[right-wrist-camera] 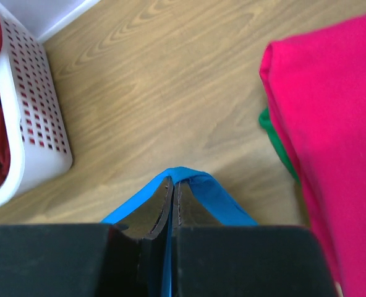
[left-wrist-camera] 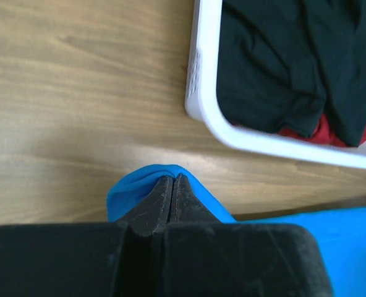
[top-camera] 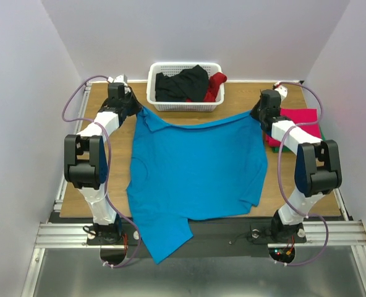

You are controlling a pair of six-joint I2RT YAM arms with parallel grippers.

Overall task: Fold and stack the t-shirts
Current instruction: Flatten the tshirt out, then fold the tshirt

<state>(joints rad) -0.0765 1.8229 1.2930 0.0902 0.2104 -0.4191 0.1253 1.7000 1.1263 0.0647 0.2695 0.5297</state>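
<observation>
The turquoise-blue t-shirt [top-camera: 195, 167] is spread over the table, its near end hanging off the front edge. My left gripper [top-camera: 135, 106] is shut on its far left corner [left-wrist-camera: 133, 189]. My right gripper [top-camera: 255, 113] is shut on its far right corner [right-wrist-camera: 198, 182]. The far hem sags between them just in front of the basket. A folded magenta-red t-shirt [top-camera: 297, 120] lies at the right on a green t-shirt [right-wrist-camera: 276, 139]. The black t-shirt [top-camera: 182, 83] and the dark red t-shirt [top-camera: 215, 85] lie in the basket.
The white lattice basket [top-camera: 184, 106] stands at the far middle of the wooden table [top-camera: 109, 130], close to both grippers; it also shows in the left wrist view [left-wrist-camera: 232, 133] and the right wrist view [right-wrist-camera: 31, 124]. White walls close in on three sides.
</observation>
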